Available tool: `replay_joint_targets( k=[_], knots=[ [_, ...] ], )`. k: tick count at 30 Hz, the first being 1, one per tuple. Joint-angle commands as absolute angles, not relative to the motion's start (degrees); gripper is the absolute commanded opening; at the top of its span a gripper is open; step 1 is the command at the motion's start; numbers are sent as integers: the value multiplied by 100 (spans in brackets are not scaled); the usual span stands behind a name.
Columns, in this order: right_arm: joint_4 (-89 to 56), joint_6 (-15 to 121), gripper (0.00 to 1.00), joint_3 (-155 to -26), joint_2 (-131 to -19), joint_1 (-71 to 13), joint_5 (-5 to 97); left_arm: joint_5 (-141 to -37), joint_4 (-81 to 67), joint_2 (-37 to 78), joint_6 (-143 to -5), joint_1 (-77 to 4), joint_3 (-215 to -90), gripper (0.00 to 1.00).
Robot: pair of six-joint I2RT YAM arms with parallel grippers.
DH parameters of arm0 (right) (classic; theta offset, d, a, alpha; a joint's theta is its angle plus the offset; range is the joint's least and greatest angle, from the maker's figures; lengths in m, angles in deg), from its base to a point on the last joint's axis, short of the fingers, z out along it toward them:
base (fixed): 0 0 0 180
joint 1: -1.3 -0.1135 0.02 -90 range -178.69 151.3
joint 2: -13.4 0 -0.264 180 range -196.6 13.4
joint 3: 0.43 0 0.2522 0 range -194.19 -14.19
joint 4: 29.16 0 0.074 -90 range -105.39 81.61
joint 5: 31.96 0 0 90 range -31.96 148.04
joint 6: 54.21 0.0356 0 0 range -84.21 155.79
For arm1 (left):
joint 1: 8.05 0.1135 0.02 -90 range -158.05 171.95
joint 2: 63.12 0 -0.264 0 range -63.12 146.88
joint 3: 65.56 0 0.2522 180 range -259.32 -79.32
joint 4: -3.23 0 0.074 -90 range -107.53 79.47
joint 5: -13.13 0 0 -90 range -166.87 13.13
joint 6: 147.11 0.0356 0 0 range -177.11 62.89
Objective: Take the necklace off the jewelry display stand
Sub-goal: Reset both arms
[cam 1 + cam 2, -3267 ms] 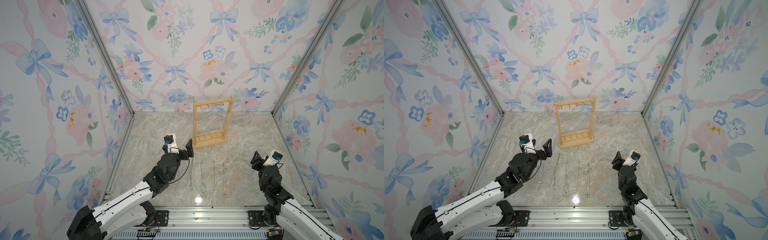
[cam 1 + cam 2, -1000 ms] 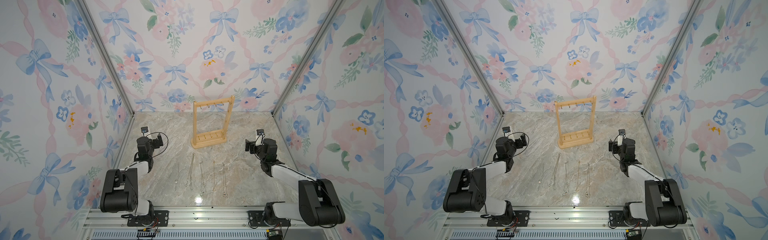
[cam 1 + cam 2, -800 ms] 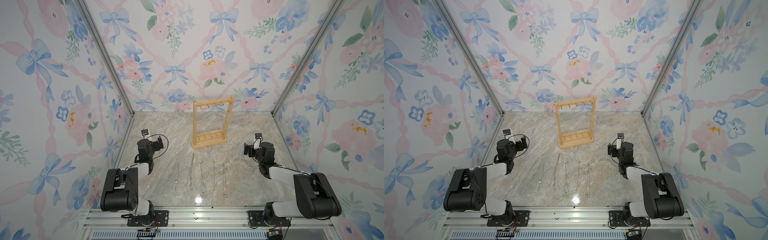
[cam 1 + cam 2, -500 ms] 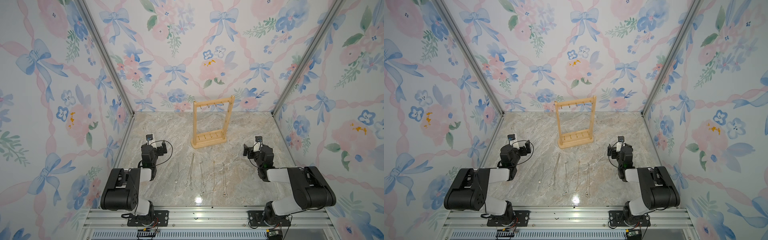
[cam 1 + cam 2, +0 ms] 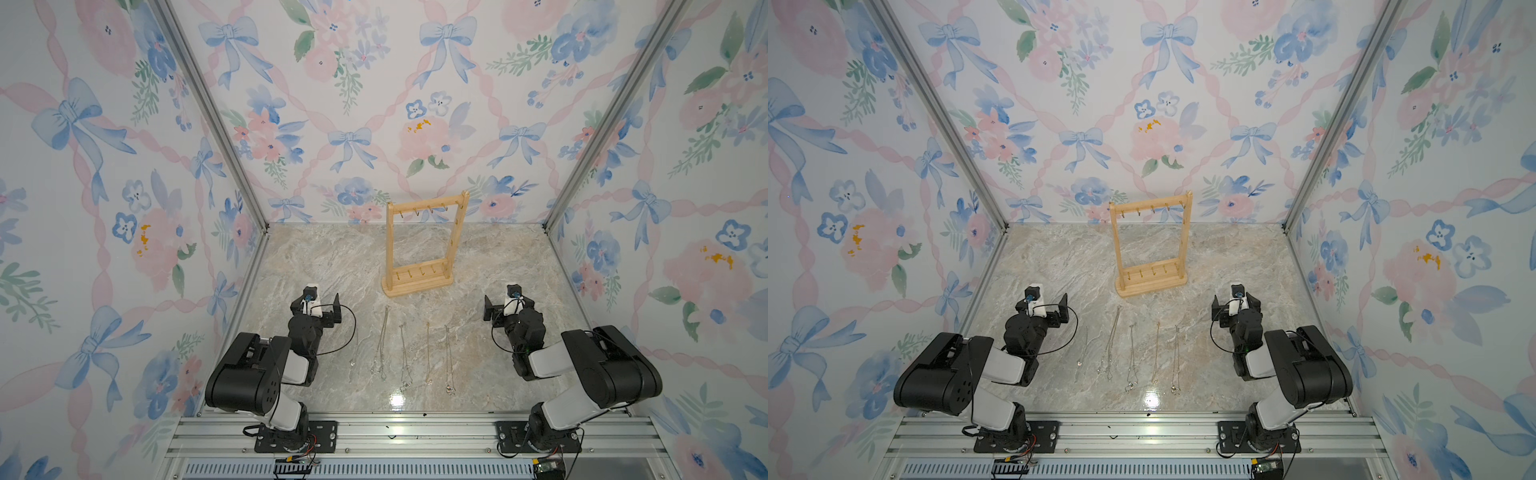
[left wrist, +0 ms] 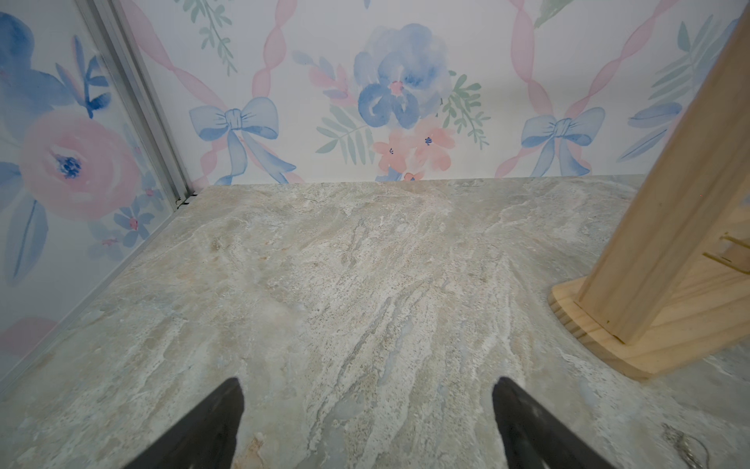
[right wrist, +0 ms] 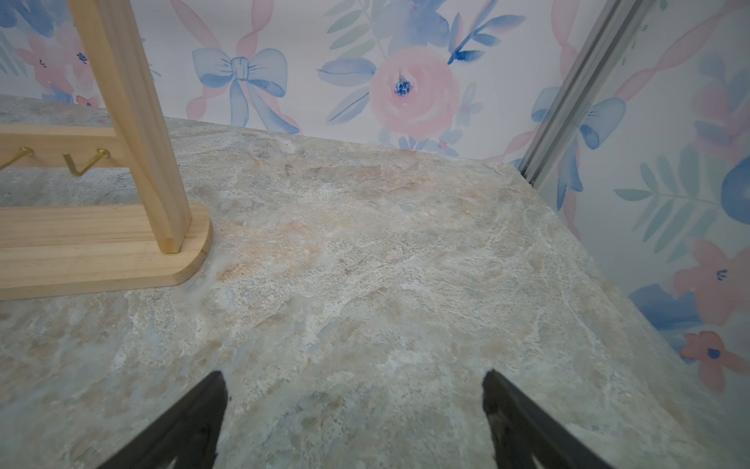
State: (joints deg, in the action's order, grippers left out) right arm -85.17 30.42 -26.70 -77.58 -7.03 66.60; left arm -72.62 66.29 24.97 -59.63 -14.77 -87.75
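Observation:
The jewelry display stand is a light wooden frame at the back of the marble table, and its gold hooks hang bare. Several thin chain necklaces lie in a row on the table in front of it in both top views. My left gripper sits low at the left of the row, open and empty. My right gripper sits low at the right, open and empty too. In the left wrist view the open gripper faces bare marble beside the stand's post. The right wrist view shows the open gripper likewise.
Floral walls close in the table on three sides, with metal corner posts. An aluminium rail runs along the front edge under both arm bases. A bit of chain lies near the left gripper.
Both arms have folded down and back toward the front rail, so the grippers sit lower. Both stay open. The necklaces and stand have not moved.

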Motion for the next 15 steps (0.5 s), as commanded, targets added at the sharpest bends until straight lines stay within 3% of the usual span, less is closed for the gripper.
replay_joint_targets(
  k=[1,4,15],
  knots=[
    [-7629,3252,99,-3246,-7610,-442,6432,-7158,6885,2555,-5800,-1414,-8907,98],
    [-6928,3748,99,-3591,-7574,124,5727,-7050,6679,2568,-6039,-1268,-9023,98],
    [-7008,3623,99,-3568,-7590,-34,6025,-7021,6663,2545,-6045,-1280,-9013,98]
  ],
)
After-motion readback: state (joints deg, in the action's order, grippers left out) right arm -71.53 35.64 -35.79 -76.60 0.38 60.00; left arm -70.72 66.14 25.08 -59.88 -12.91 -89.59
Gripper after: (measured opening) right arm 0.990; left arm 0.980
